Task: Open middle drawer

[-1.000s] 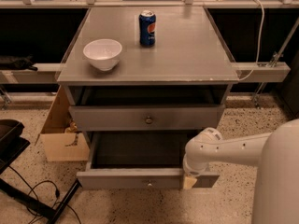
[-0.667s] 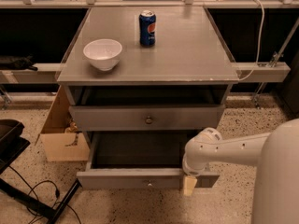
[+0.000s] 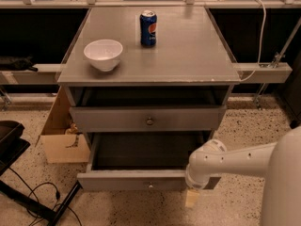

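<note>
The middle drawer (image 3: 122, 180) is the grey one pulled far out of the cabinet, with its dark inside showing and a small round knob (image 3: 150, 185) at the centre of its front. My gripper (image 3: 192, 198) hangs from the white arm (image 3: 221, 161), just below and in front of the right end of that drawer's front. It is to the right of the knob and holds nothing that I can see.
Above it, another grey drawer (image 3: 108, 119) with a knob stands slightly out. A white bowl (image 3: 103, 53) and a blue soda can (image 3: 148, 28) stand on the cabinet top (image 3: 188, 51). A cardboard box (image 3: 60, 140) is on the floor at left, with black cables (image 3: 37, 197) nearby.
My gripper has dropped a little lower, off the drawer's front right end towards the floor. The drawer stays pulled out as before.
</note>
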Motion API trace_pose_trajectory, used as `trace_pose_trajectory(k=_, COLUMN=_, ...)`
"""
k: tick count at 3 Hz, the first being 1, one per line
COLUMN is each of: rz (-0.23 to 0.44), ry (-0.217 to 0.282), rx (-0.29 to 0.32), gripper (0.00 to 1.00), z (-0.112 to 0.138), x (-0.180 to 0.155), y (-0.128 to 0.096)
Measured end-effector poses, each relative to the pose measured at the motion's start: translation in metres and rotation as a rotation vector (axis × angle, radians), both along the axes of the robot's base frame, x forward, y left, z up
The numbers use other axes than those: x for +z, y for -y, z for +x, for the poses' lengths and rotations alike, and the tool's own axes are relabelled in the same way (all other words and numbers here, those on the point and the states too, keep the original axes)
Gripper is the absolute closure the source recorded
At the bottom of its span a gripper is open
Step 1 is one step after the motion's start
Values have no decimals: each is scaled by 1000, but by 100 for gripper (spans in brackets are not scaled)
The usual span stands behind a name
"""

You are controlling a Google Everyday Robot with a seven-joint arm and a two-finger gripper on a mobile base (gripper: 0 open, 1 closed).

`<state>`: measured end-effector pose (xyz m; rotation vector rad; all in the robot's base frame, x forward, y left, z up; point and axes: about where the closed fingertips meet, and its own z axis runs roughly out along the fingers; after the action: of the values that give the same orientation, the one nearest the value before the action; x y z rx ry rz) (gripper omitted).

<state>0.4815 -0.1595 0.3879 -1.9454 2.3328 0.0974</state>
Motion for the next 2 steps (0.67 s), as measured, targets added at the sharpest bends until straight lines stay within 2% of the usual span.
trace_pose_trajectory(k=1, rz=34, ry=-75, rx=12, gripper=39, z=-36, x=-11, y=-12)
trace_pose_trajectory(k=2, rz=34, ry=-75, rx=12, gripper=70, z=-36, x=1, y=-11)
